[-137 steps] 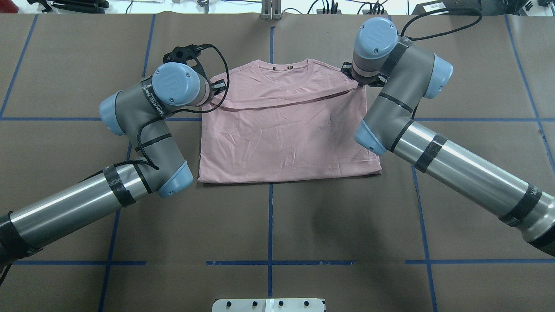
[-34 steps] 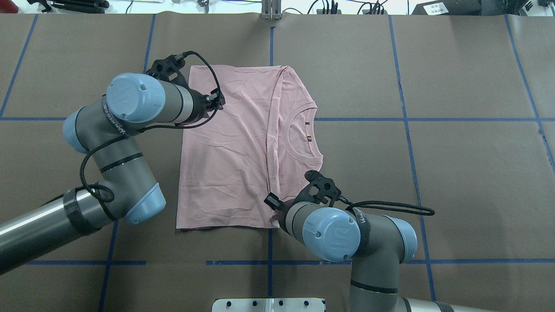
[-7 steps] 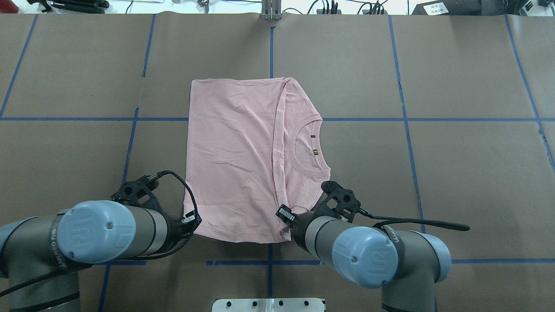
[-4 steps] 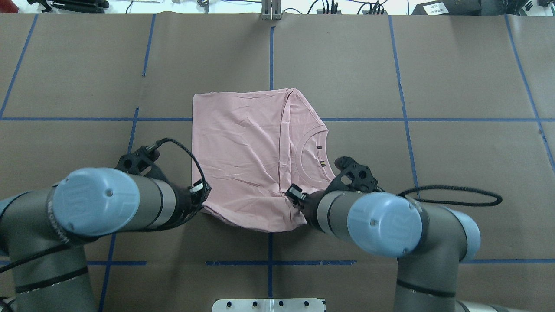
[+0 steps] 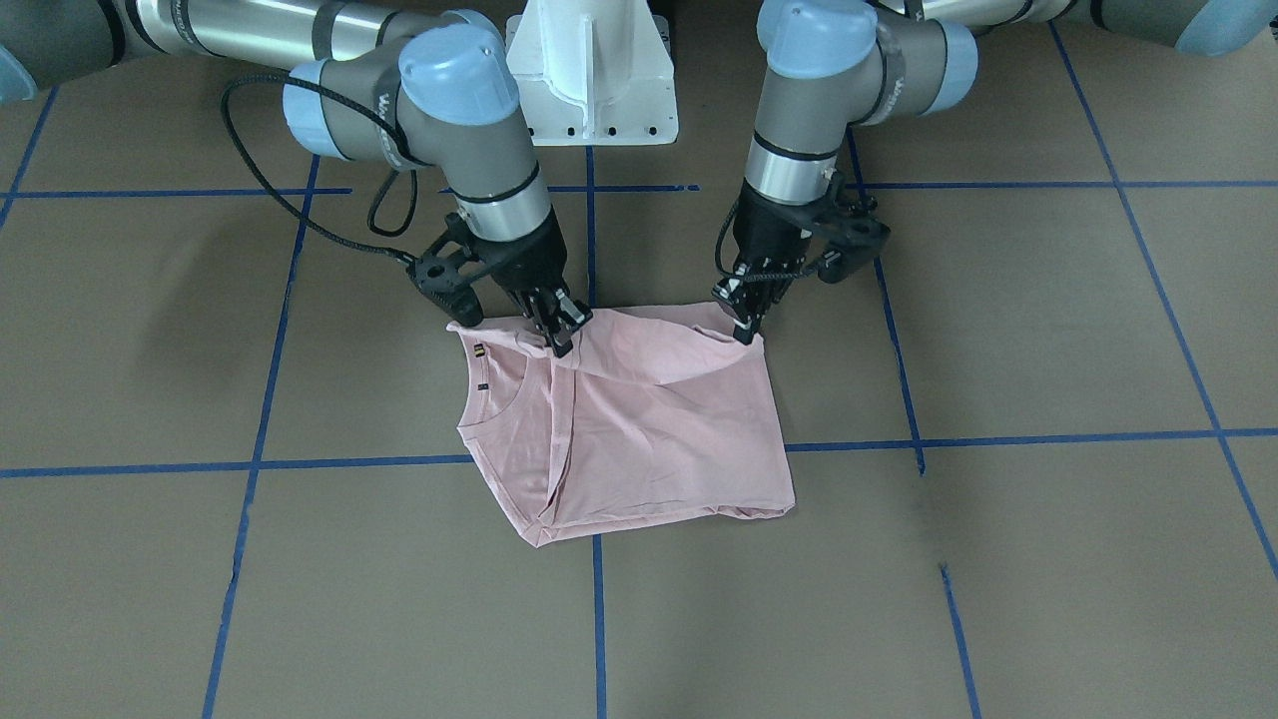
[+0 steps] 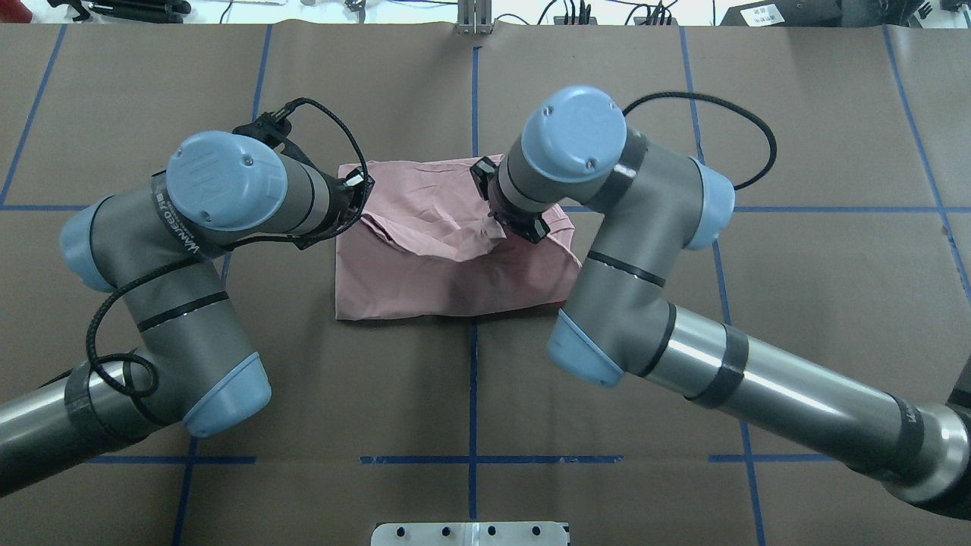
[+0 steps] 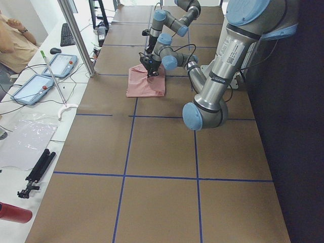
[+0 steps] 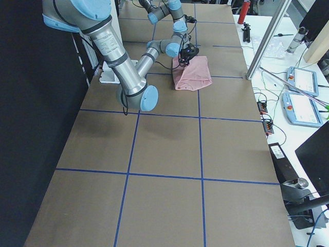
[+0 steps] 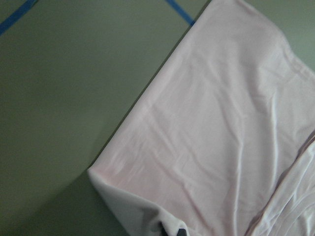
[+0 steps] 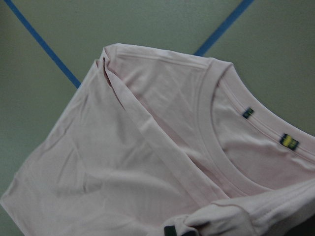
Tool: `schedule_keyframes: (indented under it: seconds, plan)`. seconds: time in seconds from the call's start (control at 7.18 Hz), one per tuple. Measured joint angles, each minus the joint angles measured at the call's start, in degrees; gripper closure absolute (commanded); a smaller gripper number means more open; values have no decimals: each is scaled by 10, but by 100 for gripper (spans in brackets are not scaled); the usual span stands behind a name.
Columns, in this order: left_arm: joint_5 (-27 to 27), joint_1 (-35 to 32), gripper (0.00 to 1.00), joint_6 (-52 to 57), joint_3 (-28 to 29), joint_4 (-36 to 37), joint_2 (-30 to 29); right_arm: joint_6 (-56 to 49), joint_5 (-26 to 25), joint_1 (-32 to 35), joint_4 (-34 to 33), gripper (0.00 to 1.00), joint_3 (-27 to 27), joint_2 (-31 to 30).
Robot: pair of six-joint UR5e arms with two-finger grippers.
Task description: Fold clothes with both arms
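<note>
The pale pink T-shirt (image 5: 659,429) lies on the brown table (image 5: 998,559) out in front of the white pedestal base (image 5: 591,70), roughly in line with it. The edge nearer the base is held up off the cloth below. Both grippers are pinched tight on that edge. The left gripper (image 5: 747,328) has one corner and the right gripper (image 5: 561,338) the other, on the side where the collar (image 5: 487,399) lies.

I read this as the half-fold, with the base-side half going over the half farther from the base. The cloth sags a little between the two grips (the overhead view shows it bunched there), so I would spread the grippers slightly to take up the slack. Then I would carry both away from the base at one pace and one height, high enough not to drag the lower layer. I would set the edge down flush with the far edge, and only then let go.
</note>
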Motion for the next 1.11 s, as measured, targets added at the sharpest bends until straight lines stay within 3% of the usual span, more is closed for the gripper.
schedule_keyframes:
  seconds: [0.14,0.28,0.42,0.56,0.7,0.84,1.11]
  plan:
    - [7,-9,100,6,42,-44,-2,-2,11,19,43,100,-63,22]
    - [17,-14,86,9,77,-80,-4,-8,15,32,91,93,-131,44]
    - [37,-16,78,27,125,-121,-14,-16,12,41,143,30,-211,71]
    - [63,-27,2,72,202,-183,-33,-31,-1,51,199,0,-303,102]
    - [83,-52,0,134,276,-255,-48,-56,-18,65,237,0,-376,131]
    - [90,-73,0,189,314,-302,-53,-79,-27,78,251,0,-411,148]
    - [85,-85,0,222,317,-323,-53,-117,-5,112,256,0,-424,158]
